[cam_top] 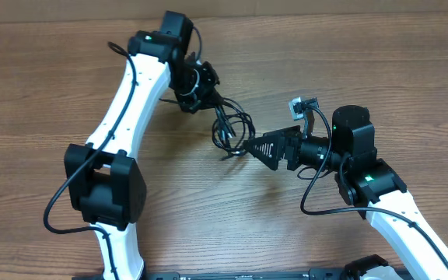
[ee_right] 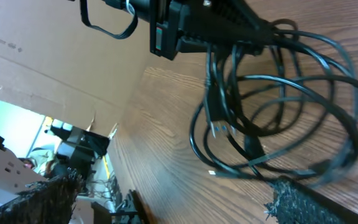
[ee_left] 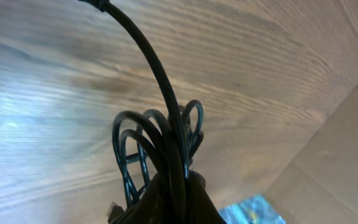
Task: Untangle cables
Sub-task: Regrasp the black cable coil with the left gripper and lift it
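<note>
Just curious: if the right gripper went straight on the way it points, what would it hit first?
Probably the cables held by the left gripper; the open right gripper faces their loops, though depth is unclear.

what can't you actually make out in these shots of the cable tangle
Overhead: how many cables are in the bundle; the strands are too small and overlap.
Left wrist: how the jaws of the left gripper pinch them; cut off by the bottom edge and covered by loops.
Right wrist: the plug ends; blurred, as are the lower right strands.
</note>
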### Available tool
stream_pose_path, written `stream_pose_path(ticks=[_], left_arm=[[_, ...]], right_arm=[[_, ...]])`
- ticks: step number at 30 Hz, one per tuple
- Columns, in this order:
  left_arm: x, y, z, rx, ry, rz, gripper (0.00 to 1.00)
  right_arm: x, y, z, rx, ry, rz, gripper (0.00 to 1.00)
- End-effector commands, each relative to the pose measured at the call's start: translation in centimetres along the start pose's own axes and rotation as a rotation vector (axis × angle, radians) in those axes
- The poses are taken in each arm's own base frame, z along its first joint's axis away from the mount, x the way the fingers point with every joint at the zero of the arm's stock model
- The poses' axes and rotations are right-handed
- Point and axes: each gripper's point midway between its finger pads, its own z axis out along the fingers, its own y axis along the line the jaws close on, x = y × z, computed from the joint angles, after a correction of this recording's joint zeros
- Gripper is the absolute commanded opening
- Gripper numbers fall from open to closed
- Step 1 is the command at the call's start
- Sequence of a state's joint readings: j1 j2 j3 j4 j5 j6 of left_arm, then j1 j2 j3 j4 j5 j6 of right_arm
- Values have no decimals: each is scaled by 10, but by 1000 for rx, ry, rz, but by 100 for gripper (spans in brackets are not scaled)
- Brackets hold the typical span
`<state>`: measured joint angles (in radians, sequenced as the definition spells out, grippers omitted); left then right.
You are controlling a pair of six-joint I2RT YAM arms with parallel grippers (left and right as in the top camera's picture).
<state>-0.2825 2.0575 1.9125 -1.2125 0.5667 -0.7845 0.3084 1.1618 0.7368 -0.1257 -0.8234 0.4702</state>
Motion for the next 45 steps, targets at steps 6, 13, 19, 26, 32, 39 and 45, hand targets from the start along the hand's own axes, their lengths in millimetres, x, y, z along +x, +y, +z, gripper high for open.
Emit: stream_pose_path(ticks=[6, 13, 19, 26, 32, 39, 45], left_arm=[[31, -46, 10, 52, -12, -46, 4], [56, -72, 17, 126, 88, -192, 4], [76, -86, 11, 201, 219, -180, 4], [96, -111, -3, 326, 371, -144, 4], [119, -126, -35, 469, 592, -98, 4], [110, -126, -75, 632, 689, -19, 4], [86, -117, -98, 705, 674, -31, 4]], right_arm=[[-3, 6, -1, -22, 1, -8, 100], [8, -26, -3, 137, 12, 25, 100], [11, -33, -2, 167, 21, 38, 100], [21, -47, 3, 192, 66, 88, 100], [29, -54, 5, 207, 93, 119, 97], [27, -59, 4, 239, 82, 119, 97], [28, -61, 4, 248, 83, 122, 97]])
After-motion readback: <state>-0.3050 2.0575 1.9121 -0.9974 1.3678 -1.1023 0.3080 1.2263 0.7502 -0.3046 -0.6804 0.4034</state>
